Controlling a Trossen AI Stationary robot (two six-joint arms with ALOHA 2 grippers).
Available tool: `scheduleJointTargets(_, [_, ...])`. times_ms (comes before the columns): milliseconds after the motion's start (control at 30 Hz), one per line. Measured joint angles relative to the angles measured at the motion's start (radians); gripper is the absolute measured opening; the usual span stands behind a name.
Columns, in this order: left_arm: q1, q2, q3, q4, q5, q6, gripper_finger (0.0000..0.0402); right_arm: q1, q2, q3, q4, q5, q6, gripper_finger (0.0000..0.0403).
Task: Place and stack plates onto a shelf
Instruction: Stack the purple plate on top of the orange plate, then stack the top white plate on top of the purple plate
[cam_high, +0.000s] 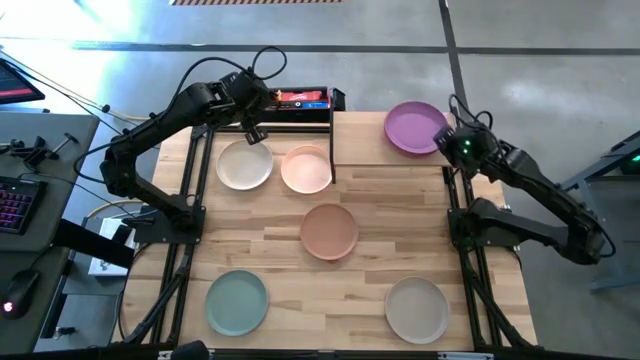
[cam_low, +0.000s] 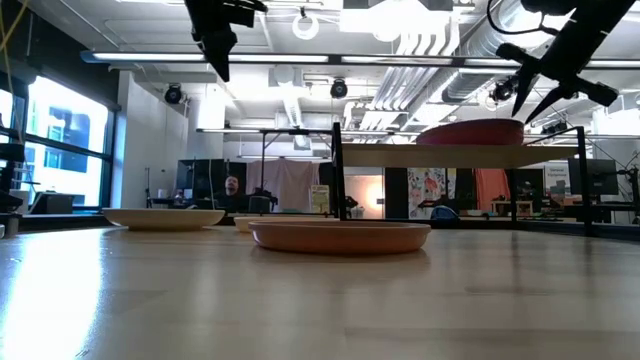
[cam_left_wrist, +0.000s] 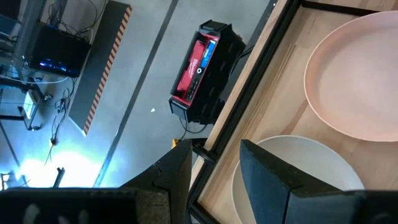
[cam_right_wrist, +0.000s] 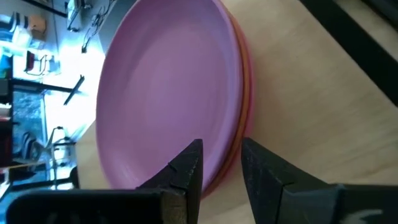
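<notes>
The right hand (cam_right_wrist: 221, 163), fingers slightly apart and holding nothing, hovers at the purple plate (cam_high: 414, 127) stacked on the shelf (cam_high: 400, 165), far right. Bumping its rim could slide the stack off. The left hand (cam_left_wrist: 214, 168), open and empty, hangs above the cream plate (cam_high: 244, 164) on the counter (cam_high: 360, 290).

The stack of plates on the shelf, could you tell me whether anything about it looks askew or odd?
Slightly. In the right wrist view the purple plate tops the stack on the shelf, but an orange-red plate under it pokes out along one edge, so the stack is not perfectly centred. The right gripper hovers open at that rim. No damage shows.
</notes>
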Motion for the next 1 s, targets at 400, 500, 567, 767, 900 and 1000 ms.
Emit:
scheduleJointTargets(400, [0.0, 0.0, -0.026, -0.085, 0.202, -0.099, 0.0126, 0.0, -0.05, 0.0, 0.059, -0.316, -0.104, 0.0091])
scheduleJointTargets(500, [0.0, 0.0, -0.08, -0.106, 0.224, -0.122, 0.0126, 0.007, -0.041, 0.0, 0.127, -0.451, -0.151, 0.0091])
scheduleJointTargets(567, [0.0, 0.0, -0.122, -0.121, 0.226, -0.137, 0.0126, 0.028, -0.037, 0.0, 0.188, -0.517, -0.175, 0.0091])
scheduleJointTargets(767, [-0.001, 0.001, -0.248, -0.124, 0.246, -0.256, 0.0126, 0.137, -0.025, 0.0, 0.34, -0.561, -0.186, 0.0091])
scheduleJointTargets(900, [-0.001, 0.0, -0.325, -0.12, 0.286, -0.335, 0.0126, 0.221, -0.005, 0.0, 0.404, -0.563, -0.203, 0.0091])
scheduleJointTargets(1000, [-0.002, 0.0, -0.389, -0.095, 0.313, -0.391, 0.0126, 0.277, 0.019, 0.0, 0.43, -0.564, -0.23, 0.0091])
